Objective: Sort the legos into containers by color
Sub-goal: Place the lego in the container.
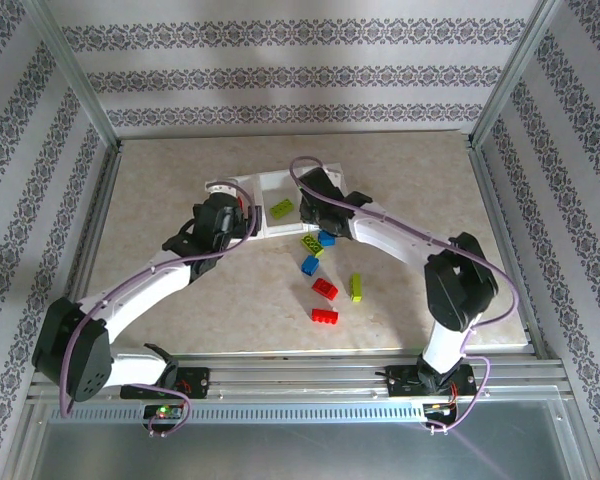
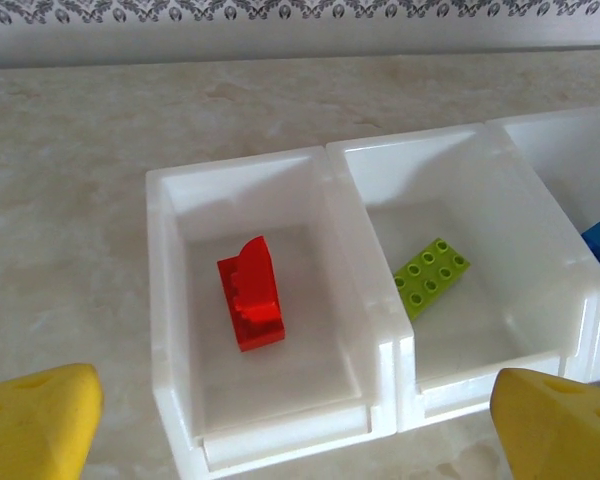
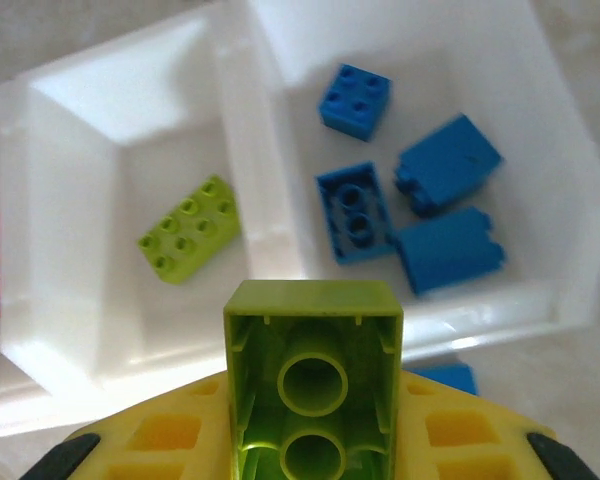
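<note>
The containers (image 1: 248, 186) are three joined white bins at the middle back of the table. In the left wrist view the left bin (image 2: 170, 300) holds a red lego (image 2: 252, 293) and the middle bin a lime green lego (image 2: 431, 277). My left gripper (image 2: 300, 445) hovers open in front of the left bin, nothing between its yellow fingers (image 2: 35, 420). My right gripper (image 3: 313, 425) is shut on a lime green lego (image 3: 313, 380), hollow side up, over the front wall between the middle and right bins (image 3: 255, 200). The right bin holds several blue legos (image 3: 448, 252).
Loose legos lie on the table in front of the bins: a green (image 1: 311, 243) and a blue one (image 1: 327, 238) close together, another blue (image 1: 309, 265), two red (image 1: 324, 288) (image 1: 325, 317) and a green (image 1: 356, 287). Metal frame posts border the table.
</note>
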`<control>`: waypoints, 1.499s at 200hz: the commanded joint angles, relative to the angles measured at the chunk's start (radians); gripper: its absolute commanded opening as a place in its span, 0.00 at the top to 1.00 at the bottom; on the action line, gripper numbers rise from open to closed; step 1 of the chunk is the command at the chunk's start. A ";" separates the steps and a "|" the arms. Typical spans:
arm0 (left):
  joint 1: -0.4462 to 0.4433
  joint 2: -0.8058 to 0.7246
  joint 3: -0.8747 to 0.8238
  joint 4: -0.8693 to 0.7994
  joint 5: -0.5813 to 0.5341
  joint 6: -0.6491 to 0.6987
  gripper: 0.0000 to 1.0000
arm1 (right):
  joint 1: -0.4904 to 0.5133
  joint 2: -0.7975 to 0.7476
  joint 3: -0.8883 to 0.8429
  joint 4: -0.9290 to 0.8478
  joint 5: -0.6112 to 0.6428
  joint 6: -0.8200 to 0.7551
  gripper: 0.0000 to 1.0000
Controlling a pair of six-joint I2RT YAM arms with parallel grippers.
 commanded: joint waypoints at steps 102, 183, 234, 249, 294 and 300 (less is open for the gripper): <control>0.024 -0.109 -0.084 -0.029 -0.032 -0.061 0.00 | 0.006 0.421 0.473 -0.059 -0.116 -0.220 0.73; 0.024 -0.120 -0.089 -0.037 -0.025 -0.069 0.00 | -0.012 0.435 0.533 -0.081 -0.119 -0.240 0.59; 0.024 -0.109 -0.087 -0.033 -0.009 -0.074 0.00 | -0.020 0.386 0.530 -0.076 -0.097 -0.250 0.58; 0.024 -0.109 -0.087 -0.039 -0.009 -0.073 0.00 | -0.020 0.362 0.508 -0.073 -0.087 -0.246 0.58; 0.024 -0.114 -0.092 -0.045 -0.016 -0.078 0.00 | -0.021 0.237 0.363 -0.032 -0.060 -0.220 0.57; 0.023 -0.112 -0.092 -0.045 -0.015 -0.079 0.00 | -0.023 0.216 0.338 -0.029 -0.055 -0.214 0.57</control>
